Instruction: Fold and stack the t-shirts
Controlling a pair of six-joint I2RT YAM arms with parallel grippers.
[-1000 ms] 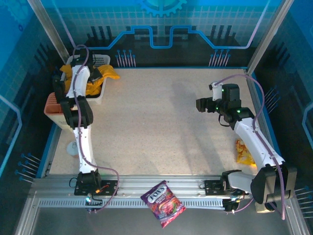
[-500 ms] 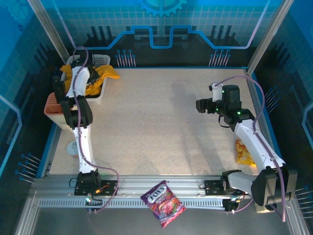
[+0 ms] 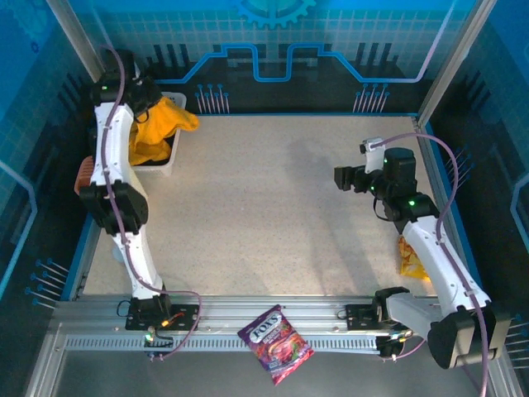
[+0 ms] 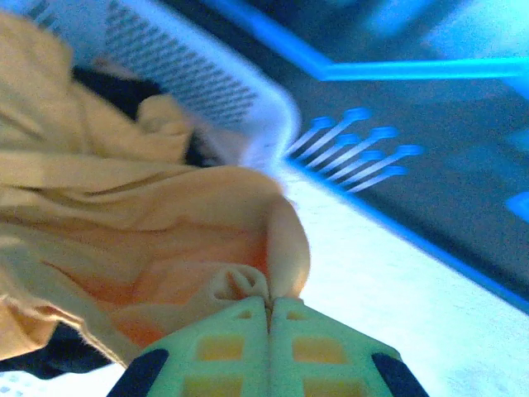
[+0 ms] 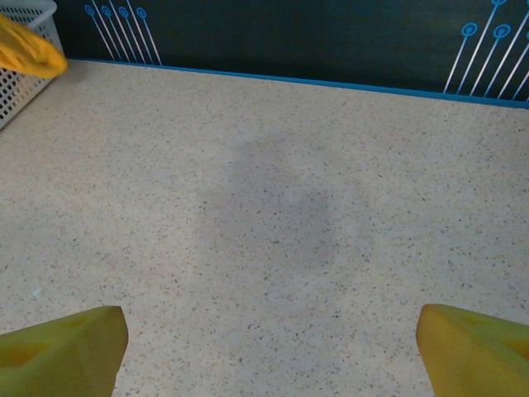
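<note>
Left end effector (image 4: 269, 302): clenched; my two fingers meet on a small pucker of yellow cloth, pinched right at the tips.
T-shirt (image 4: 165, 223): in my grip and hanging in a loose bunch over the white basket (image 4: 215, 83); from the top camera the t-shirt (image 3: 157, 128) drapes from my left end effector (image 3: 139, 89) down into the basket (image 3: 169, 163) at the far-left corner of the table (image 3: 264, 215), with one lobe spilling over the rim toward the table.
Underneath: something dark (image 4: 124, 87) lies in the basket below the yellow folds; I cannot tell what it is.
Right end effector (image 3: 340, 178): released, jaws spread wide and nothing between them; it hovers over bare table on the right side; through its own camera the right end effector (image 5: 269, 347) looks left across the table (image 5: 273, 165) toward the basket corner.
Key relation: the shirt hangs straight below my left pinch, its length running down from the fingers into the basket; the open table lies to the right and nearer; my left arm is on the cloth, my right is well apart.
My read: the first step, getting a shirt out; no folding yet.
Next, I reckon: carry it right, clear of the rim, and lay it flat where the right arm can reach an edge.
Risk: a thin pinch could slip; the trailing end could snag the rim.
</note>
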